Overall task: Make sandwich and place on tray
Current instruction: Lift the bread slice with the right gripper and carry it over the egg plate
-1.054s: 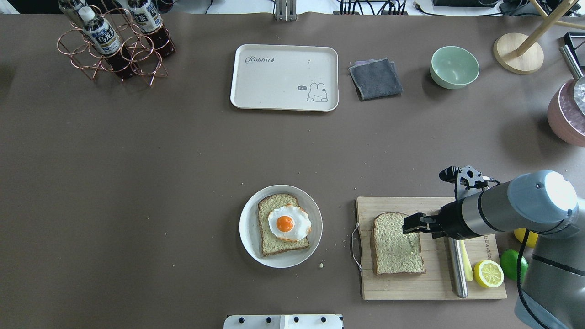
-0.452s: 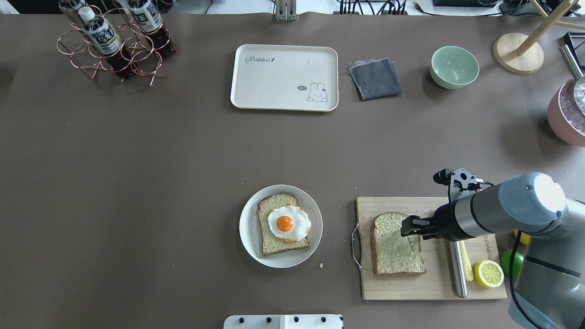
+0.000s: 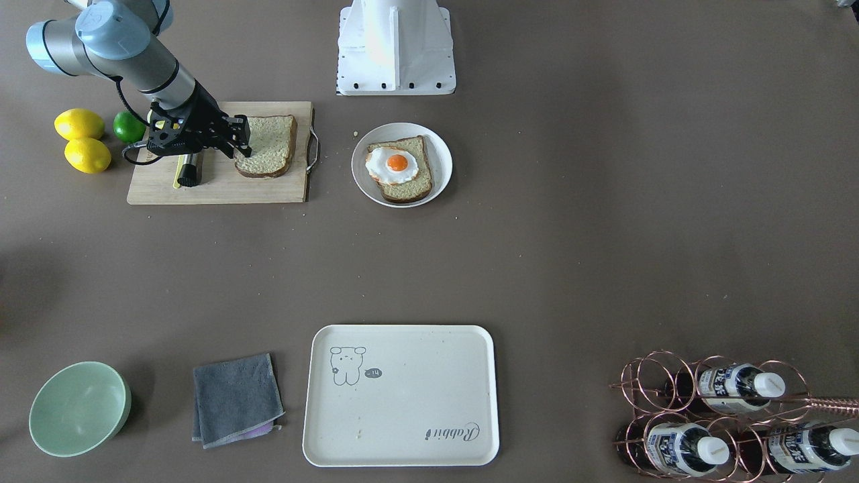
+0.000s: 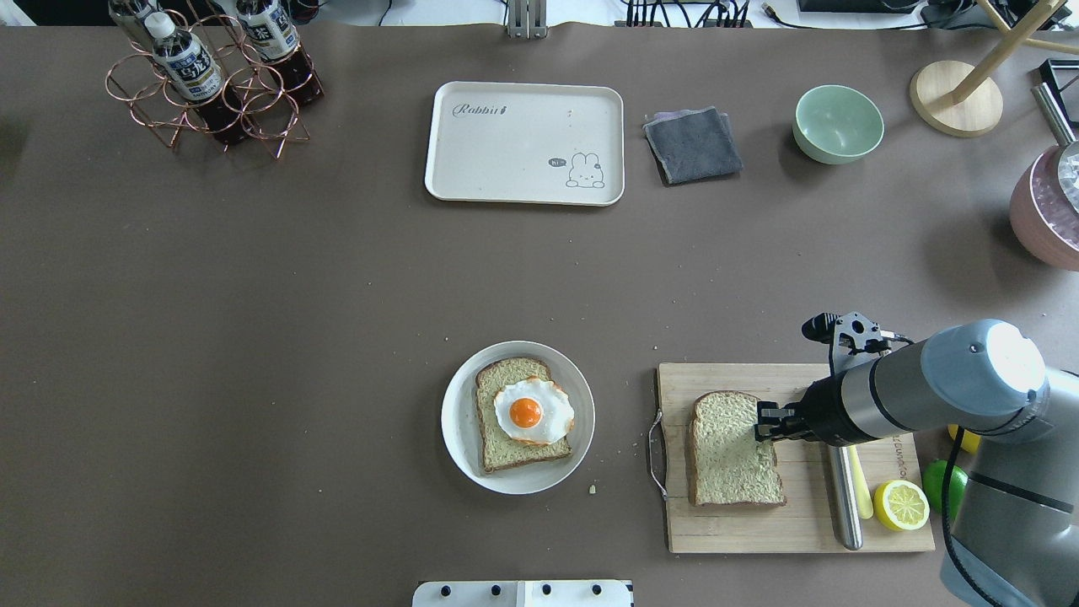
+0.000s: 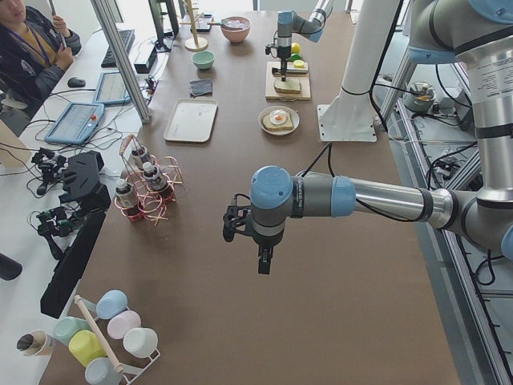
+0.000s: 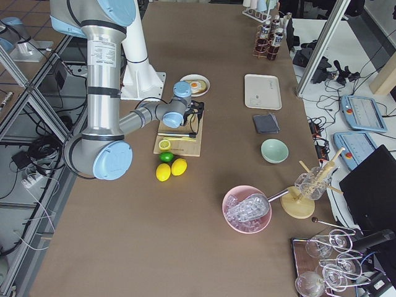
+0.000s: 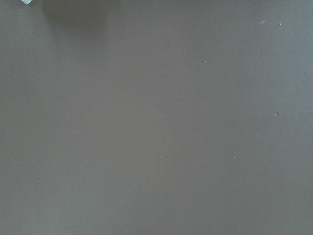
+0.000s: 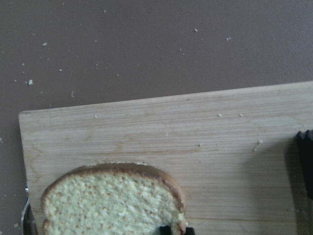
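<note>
One bread slice (image 4: 732,455) lies on the wooden cutting board (image 4: 801,531); it also shows in the front view (image 3: 270,144) and the right wrist view (image 8: 112,200). My right gripper (image 4: 764,421) is closing, low at that slice's right edge, with its fingers apart in the front view (image 3: 238,142). The other slice (image 4: 506,451) lies on a round white plate (image 4: 459,438) with the fried egg (image 4: 533,411) on top. The cream tray (image 4: 524,143) is empty at the far side. My left gripper (image 5: 238,227) hovers over bare table far to the left; I cannot tell its state.
A knife (image 4: 845,506), a lemon half (image 4: 900,504) and a lime (image 4: 946,485) lie by the board's right end. A grey cloth (image 4: 693,145), green bowl (image 4: 838,124), bottle rack (image 4: 211,80) and pink bowl (image 4: 1045,211) stand along the far side.
My right gripper has dropped slightly at the slice's right edge. The plate, egg and tray have not moved.
</note>
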Robot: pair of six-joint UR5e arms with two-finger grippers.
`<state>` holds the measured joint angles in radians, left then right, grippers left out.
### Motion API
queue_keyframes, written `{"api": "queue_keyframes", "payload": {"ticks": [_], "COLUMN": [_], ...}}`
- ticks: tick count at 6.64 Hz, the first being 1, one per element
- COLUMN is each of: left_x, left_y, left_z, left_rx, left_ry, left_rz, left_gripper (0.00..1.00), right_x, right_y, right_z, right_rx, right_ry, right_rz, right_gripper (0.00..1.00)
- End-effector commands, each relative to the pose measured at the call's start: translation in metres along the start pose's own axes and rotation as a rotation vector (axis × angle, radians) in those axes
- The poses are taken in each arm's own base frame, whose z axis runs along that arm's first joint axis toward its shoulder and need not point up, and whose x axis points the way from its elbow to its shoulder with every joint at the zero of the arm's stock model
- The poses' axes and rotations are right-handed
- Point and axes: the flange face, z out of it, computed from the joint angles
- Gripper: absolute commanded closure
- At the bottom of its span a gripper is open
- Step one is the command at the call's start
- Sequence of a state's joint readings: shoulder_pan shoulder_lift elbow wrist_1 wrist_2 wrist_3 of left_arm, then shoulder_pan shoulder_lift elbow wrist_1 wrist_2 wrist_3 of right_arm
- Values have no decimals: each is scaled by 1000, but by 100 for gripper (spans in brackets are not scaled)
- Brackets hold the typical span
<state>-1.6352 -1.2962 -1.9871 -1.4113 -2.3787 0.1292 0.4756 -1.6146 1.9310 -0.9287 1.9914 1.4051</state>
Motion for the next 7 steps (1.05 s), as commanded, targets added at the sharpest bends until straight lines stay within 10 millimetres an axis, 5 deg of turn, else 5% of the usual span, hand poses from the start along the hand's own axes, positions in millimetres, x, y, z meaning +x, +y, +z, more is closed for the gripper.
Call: {"api": "queue_keyframes", "payload": {"ticks": [1,4,5,7], "left_x": [-1,0,0,0], "left_y": [0,-1,-1,0], "left_z": [1,0,0,0], "left_rx": [-1,0,1,0], "left_ry": [1,1,0,1], "left_rz": [-2,-1,0,2], "left_gripper": [2,2,2,2], "right_x": [-6,-21,-41,-116], "right_y": [-1,-32,-37,-45], "right_z": [-4,-79,-86,-74], "right_rx": [-3,-44,-57,-73], "right_ry": [-15,-143,-183,-262], "right_rz": [-3,19,-1,-25], "right_gripper": [100,100,100,100]}}
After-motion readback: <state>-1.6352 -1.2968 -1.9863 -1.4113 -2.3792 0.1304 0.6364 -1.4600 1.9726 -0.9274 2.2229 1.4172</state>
